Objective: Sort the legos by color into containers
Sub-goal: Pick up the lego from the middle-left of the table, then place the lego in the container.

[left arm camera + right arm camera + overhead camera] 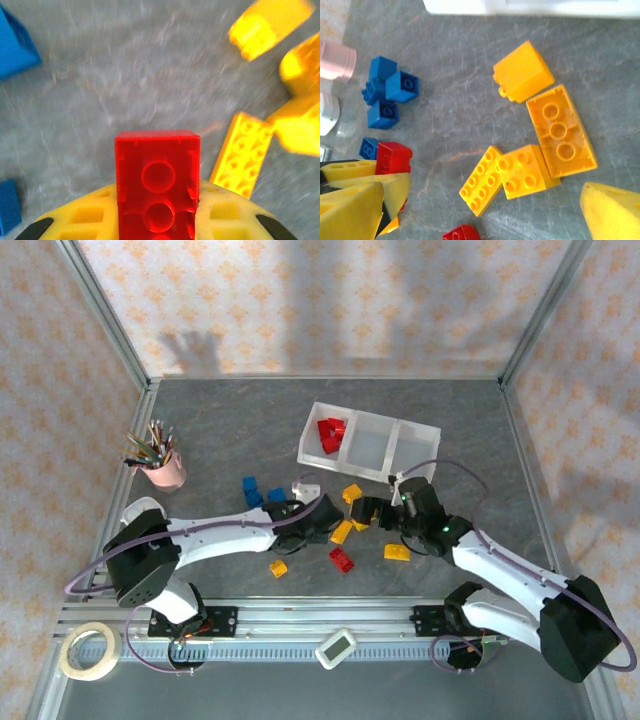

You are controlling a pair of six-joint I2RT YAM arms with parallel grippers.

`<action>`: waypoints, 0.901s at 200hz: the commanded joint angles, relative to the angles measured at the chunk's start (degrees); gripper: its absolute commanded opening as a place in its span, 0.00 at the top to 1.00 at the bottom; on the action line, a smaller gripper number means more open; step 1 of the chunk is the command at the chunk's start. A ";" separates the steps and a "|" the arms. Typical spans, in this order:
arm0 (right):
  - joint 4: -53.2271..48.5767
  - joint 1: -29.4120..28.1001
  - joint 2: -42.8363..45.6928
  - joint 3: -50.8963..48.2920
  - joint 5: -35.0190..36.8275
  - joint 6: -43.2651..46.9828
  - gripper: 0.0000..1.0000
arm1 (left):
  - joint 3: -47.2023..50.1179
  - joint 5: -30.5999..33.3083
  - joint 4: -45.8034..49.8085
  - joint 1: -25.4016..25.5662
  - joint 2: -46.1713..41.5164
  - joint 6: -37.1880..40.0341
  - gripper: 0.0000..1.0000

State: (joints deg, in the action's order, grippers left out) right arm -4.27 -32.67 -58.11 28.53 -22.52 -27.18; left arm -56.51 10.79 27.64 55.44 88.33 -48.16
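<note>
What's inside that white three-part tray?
Red bricks lie in the white tray's left compartment. The other two look bare, though the near wall hides part of their floors.

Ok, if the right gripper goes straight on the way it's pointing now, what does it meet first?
Most likely the flat yellow brick, lying just ahead of the open right gripper, with a square yellow brick beside it. Depth is unclear, so it may touch the table first.
</note>
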 commanded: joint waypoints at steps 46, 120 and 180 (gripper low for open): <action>-1.81 4.10 -1.76 6.69 4.45 0.59 0.00 | -19.92 5.72 -0.33 -12.53 5.63 13.77 0.83; -1.01 5.55 -5.19 10.82 7.70 0.36 0.00 | -44.78 4.62 -2.89 -20.68 29.42 20.09 0.83; -1.69 6.03 -5.87 12.21 8.03 1.42 0.00 | -56.06 3.23 0.66 -22.55 39.20 21.55 0.57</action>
State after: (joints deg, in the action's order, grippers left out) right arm -5.61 -27.16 -63.66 38.59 -16.21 -26.92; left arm -109.23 13.87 25.87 33.67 128.31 -28.38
